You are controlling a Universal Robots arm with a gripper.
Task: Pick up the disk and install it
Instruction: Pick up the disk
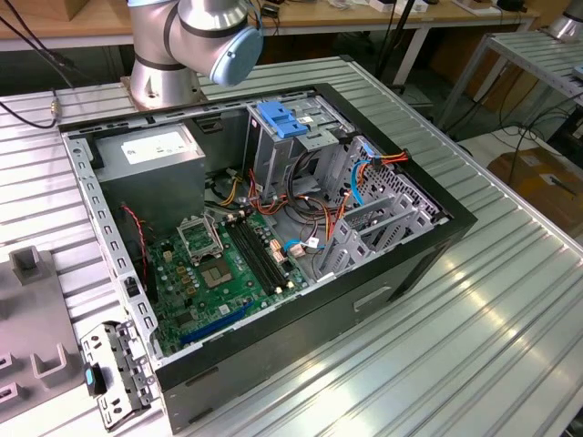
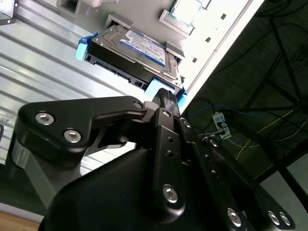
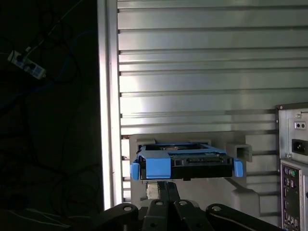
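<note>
The disk (image 2: 139,50) lies in a grey cradle (image 3: 239,152) just ahead of the gripper (image 2: 166,95), which is closed and empty; a square, centred approach looks safest.

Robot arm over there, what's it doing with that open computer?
The grey robot arm has its black gripper right up close to the flat silver-grey metal hard drive with blue plastic side rails. The drive lies in a grey holder on the ribbed metal table, near the table's edge. It is not gripped yet. The open black computer case sits on that table, and the drive is not in it.
</note>
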